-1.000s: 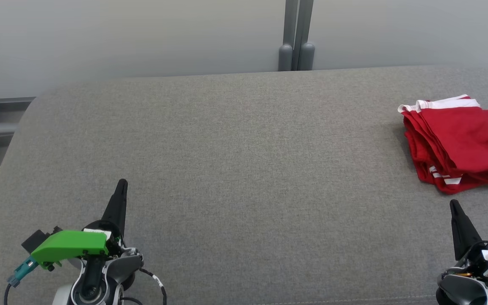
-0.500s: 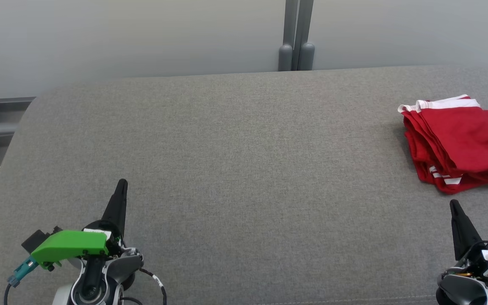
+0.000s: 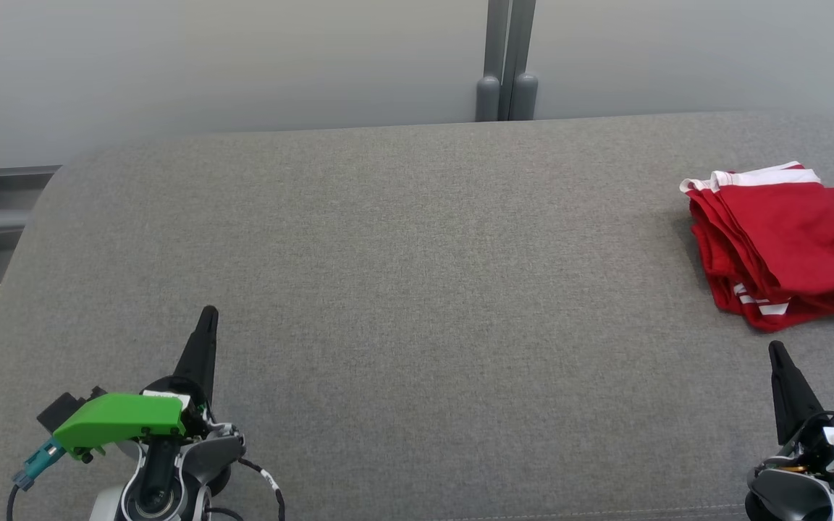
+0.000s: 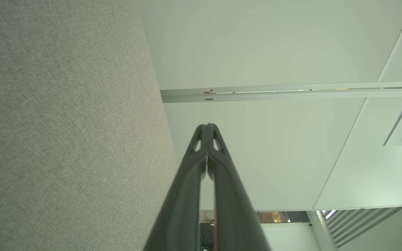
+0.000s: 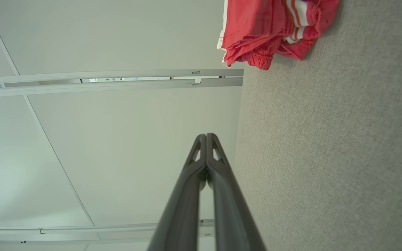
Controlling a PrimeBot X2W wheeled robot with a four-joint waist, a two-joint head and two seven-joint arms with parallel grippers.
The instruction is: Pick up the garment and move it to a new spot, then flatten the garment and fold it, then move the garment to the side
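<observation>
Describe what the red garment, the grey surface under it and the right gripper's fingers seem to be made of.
Red garment: thin fabric, matte, judging by soft folds and white stripe trim.
Grey surface: apparently coarse woven upholstery, matte, with visible weave and rounded edges.
Right gripper's fingers: probably moulded dark plastic or rubber, smooth with faint sheen; which is unclear.

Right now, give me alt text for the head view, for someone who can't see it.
A folded red garment with white trim lies at the right edge of a grey cloth surface. The left gripper at lower left and the right gripper at lower right are both shut and empty, the right one just short of the garment.
</observation>
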